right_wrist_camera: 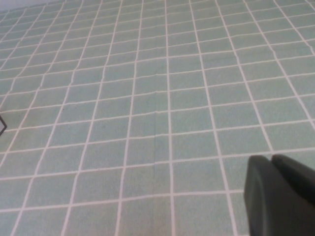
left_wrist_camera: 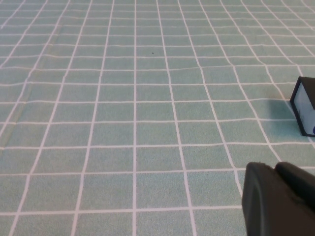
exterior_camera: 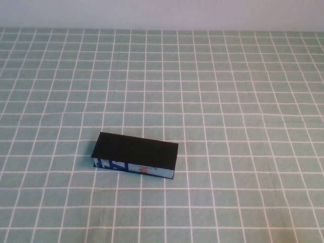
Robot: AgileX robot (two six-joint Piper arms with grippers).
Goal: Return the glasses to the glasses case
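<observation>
The left gripper (left_wrist_camera: pixel 278 199) shows only in its own wrist view as dark finger parts poised above the green cloth with its white grid (exterior_camera: pixel 243 101), off the near-left part of the table, and its claw is closed. Just beyond it in that view sits one end of the glasses case (exterior_camera: pixel 134 156), a rectangular black box with a flat hinged lid and a light blue front side printed in blue and orange. From the raised camera the case lies left of centre, toward the near edge of the table, slightly skewed, its printed side facing the robot and its lid down flat. No glasses are visible anywhere on the cloth, so they are presumably already inside the closed case, though that cannot be confirmed. The case looks stiff, light and smooth-sided; a grip across its narrow width, near the middle of its length, would likely hold best, while the lid would want lifting at the front edge opposite the hinge. The glasses, if handled, would be fragile at lenses and hinges. The right gripper (right_wrist_camera: pixel 280 196) hangs over bare cloth off the near-right part of the table, well apart from the case, its claw closed on nothing.
</observation>
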